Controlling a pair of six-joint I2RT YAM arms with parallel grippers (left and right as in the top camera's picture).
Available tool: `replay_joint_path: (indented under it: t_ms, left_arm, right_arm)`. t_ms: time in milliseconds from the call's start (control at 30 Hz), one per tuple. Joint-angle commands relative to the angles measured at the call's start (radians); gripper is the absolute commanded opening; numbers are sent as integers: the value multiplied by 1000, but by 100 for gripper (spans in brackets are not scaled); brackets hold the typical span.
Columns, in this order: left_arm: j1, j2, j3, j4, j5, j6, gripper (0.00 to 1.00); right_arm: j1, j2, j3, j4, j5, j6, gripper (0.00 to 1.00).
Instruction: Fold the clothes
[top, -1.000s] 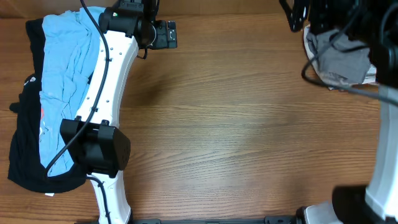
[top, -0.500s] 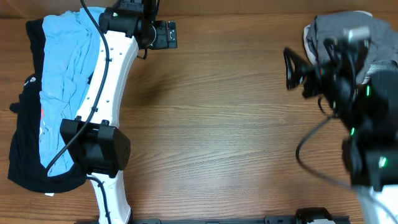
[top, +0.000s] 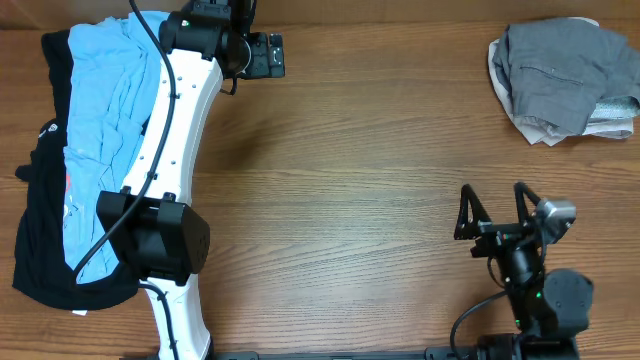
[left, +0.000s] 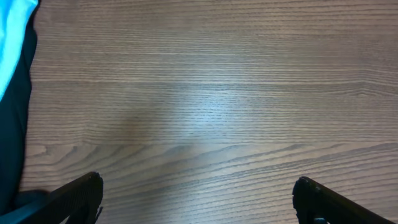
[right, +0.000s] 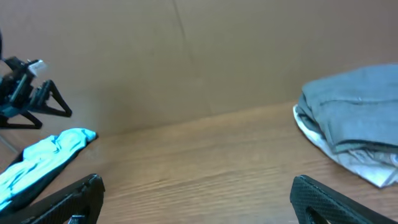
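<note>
Grey shorts (top: 556, 72) heaped, far from left fingers (left: 76, 195), right fingers (top: 465, 214), all spread empty

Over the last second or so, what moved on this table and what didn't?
The right gripper drew back from over the grey shorts at the far right corner to the near edge, jaws open and empty throughout. The shorts now lie uncovered. The left gripper, blue shirt and black garment stayed put.
</note>
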Motion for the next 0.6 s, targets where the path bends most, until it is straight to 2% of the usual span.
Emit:
replay_joint_path:
  t_ms: [0, 233, 400, 567]
  left_arm:
    - [-7, -8, 10, 1, -6, 15, 100]
    - [-7, -8, 10, 1, -6, 15, 100]
    - [-7, -7, 10, 1, -6, 15, 100]
    - [-7, -7, 10, 1, -6, 15, 100]
  right_arm:
    - [-3, -83, -110, 61, 42, 23, 100]
    - [-3, -179, -259, 212, 49, 23, 100]
    - [-4, -262, -315, 203, 52, 23, 100]
    - [-3, -261, -315, 99, 66, 23, 100]
